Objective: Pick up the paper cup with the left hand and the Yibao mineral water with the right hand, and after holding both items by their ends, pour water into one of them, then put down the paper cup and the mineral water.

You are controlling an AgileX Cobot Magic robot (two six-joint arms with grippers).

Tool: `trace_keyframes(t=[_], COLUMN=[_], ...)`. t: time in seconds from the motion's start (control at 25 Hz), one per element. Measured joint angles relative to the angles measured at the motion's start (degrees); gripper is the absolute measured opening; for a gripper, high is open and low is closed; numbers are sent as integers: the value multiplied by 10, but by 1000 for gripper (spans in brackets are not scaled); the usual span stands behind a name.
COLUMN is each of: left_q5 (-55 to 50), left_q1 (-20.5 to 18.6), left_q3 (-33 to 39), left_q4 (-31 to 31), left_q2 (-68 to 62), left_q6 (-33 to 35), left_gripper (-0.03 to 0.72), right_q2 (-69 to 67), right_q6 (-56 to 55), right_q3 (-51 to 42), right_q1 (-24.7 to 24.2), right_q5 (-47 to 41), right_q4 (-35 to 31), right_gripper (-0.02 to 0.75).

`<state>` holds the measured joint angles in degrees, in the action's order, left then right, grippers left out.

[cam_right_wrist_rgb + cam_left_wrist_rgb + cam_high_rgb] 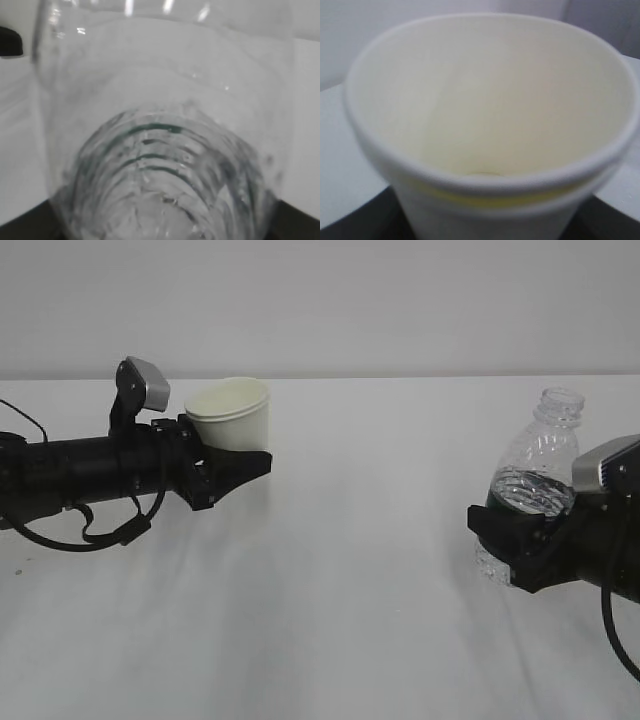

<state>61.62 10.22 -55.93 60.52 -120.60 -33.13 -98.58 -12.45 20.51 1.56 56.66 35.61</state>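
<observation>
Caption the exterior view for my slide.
Left gripper holds paper cup; right gripper holds uncapped water bottle.

Left hand [235, 462] grips the paper cup [232, 414] low on its body, cup held upright above the white table [330, 620], left side. Right hand [515, 540] clamps the Yibao mineral water [535, 475] around its label band, bottle upright, capless, partly filled, lifted, right side. Well apart.

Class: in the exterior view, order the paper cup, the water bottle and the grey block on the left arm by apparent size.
1. Water bottle, tallest
2. Paper cup
3. Grey block, smallest
The bottle looks nearer the camera, which may exaggerate its lead.
</observation>
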Motion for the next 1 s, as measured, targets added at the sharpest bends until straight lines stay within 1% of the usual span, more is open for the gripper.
trace_keyframes(t=[0.12, 0.28, 0.44, 0.56, 0.72, 1.0], left_q5=[13, 32, 37, 38, 40, 40], left_q1=[0, 0, 0, 3, 25, 91], left_q3=[1, 1, 1, 1, 1, 1], left_q4=[44, 78, 106, 114, 114, 105], left_q2=[6, 6, 11, 25, 33, 33], left_q6=[-19, -39, -45, -46, -47, -48], left_gripper=[450, 449, 442, 442, 442, 440], right_q2=[0, 0, 0, 0, 0, 0], right_q6=[-1, -5, -9, -13, -16, -33], right_q3=[0, 0, 0, 7, 17, 46], right_q1=[0, 0, 0, 0, 0, 0], right_q5=[0, 0, 0, 0, 0, -22], right_q4=[5, 17, 26, 30, 40, 68], right_gripper=[462, 462, 462, 462, 462, 462])
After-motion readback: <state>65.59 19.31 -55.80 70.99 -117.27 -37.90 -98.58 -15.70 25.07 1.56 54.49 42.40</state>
